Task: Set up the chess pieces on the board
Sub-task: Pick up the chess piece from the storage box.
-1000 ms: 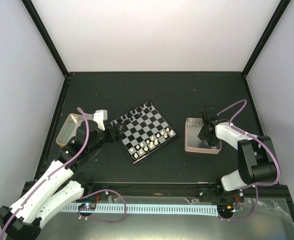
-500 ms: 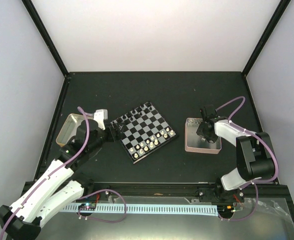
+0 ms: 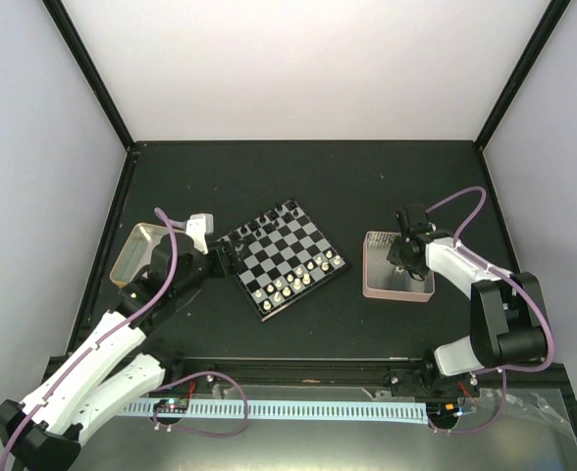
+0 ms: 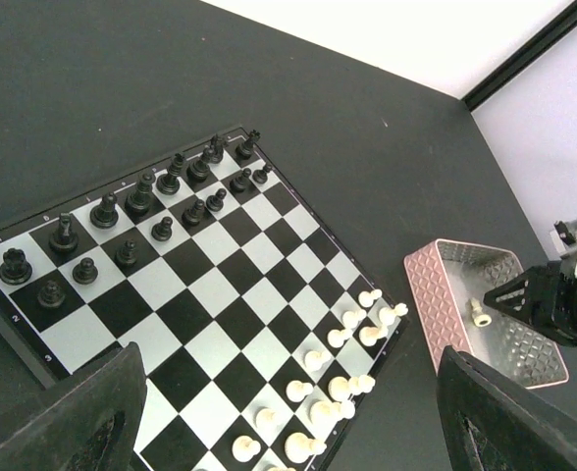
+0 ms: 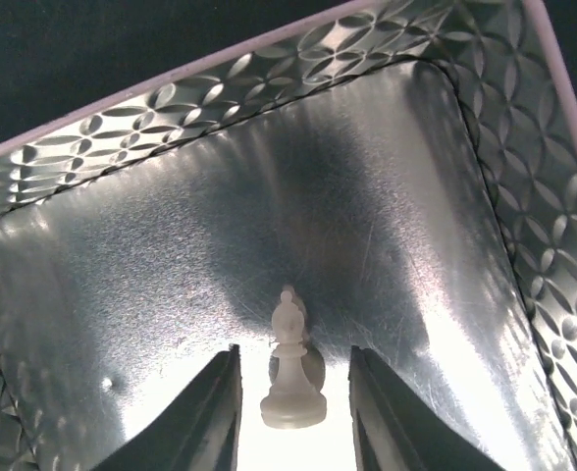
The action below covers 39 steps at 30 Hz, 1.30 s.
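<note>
Over the black table (image 3: 367, 186), left gripper (image 4: 288, 392) gapes wide; right gripper (image 5: 295, 358) narrowly straddles a white chessman (image 5: 289, 388).

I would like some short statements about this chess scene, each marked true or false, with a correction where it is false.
1. A cream-white chess piece stands between the right gripper's jaws, touching neither. True.
2. The left gripper has its jaws shut on a black piece. False: they stand wide open, holding nothing.
3. Black chess pieces line one edge of the small chequered chessboard. True.
4. The right gripper is over the chessboard. False: it is over the pink-walled shiny metal tin.
</note>
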{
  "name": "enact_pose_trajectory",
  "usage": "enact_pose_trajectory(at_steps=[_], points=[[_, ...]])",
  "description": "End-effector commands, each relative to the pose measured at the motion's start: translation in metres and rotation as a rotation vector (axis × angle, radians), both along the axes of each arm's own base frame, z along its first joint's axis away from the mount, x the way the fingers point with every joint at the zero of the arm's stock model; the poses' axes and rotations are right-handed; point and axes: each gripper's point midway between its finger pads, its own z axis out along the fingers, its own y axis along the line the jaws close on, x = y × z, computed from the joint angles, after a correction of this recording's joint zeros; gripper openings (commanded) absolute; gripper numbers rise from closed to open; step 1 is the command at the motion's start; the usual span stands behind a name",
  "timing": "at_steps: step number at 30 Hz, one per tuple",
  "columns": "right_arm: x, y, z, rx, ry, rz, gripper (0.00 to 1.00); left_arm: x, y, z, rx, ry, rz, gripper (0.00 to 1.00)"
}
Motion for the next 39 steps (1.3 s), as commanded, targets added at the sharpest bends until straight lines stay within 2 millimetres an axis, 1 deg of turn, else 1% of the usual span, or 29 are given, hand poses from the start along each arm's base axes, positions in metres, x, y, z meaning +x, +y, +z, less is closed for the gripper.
enact_pose_trajectory(at_steps=[1, 4, 9, 12, 15, 19, 23, 27, 30, 32, 34, 36, 37, 39], points=[[-0.005, -0.005, 0.002, -0.028, 0.009, 0.014, 0.35, 0.004, -0.005, 0.027, -0.051, -0.053, -0.013, 0.82], [-0.01, -0.003, -0.006, -0.02, 0.049, 0.031, 0.39, 0.005, -0.006, 0.026, -0.053, -0.048, -0.016, 0.82], [-0.015, 0.001, -0.019, -0.003, 0.089, 0.042, 0.38, 0.005, -0.008, 0.026, -0.055, -0.047, -0.022, 0.82], [-0.014, 0.001, -0.023, -0.007, 0.096, 0.047, 0.37, 0.006, -0.008, 0.026, -0.055, -0.047, -0.021, 0.82], [-0.013, 0.001, -0.026, -0.011, 0.106, 0.057, 0.32, 0.005, -0.008, 0.027, -0.056, -0.047, -0.023, 0.82], [-0.016, 0.004, -0.032, 0.001, 0.134, 0.066, 0.24, 0.005, -0.008, 0.026, -0.057, -0.045, -0.022, 0.82], [-0.014, 0.004, -0.029, 0.0, 0.114, 0.077, 0.17, 0.004, -0.008, 0.026, -0.057, -0.044, -0.025, 0.82], [-0.006, 0.009, -0.016, 0.011, 0.048, 0.116, 0.15, 0.004, -0.011, 0.027, -0.064, -0.043, -0.043, 0.82], [0.003, 0.019, 0.003, 0.033, -0.034, 0.174, 0.16, 0.002, -0.019, 0.03, -0.082, -0.044, -0.081, 0.82], [0.009, 0.028, 0.018, 0.053, -0.099, 0.219, 0.17, 0.0, -0.028, 0.033, -0.105, -0.042, -0.131, 0.82], [0.011, 0.042, 0.032, 0.08, -0.159, 0.275, 0.17, -0.004, -0.041, 0.036, -0.133, -0.03, -0.203, 0.82], [0.012, 0.06, 0.049, 0.122, -0.226, 0.35, 0.18, -0.007, -0.054, 0.04, -0.161, -0.012, -0.277, 0.82], [0.012, 0.072, 0.057, 0.153, -0.263, 0.394, 0.19, -0.011, -0.062, 0.043, -0.178, 0.0, -0.325, 0.82], [0.006, 0.101, 0.078, 0.266, -0.35, 0.506, 0.2, -0.017, -0.08, 0.046, -0.22, 0.033, -0.427, 0.82]])
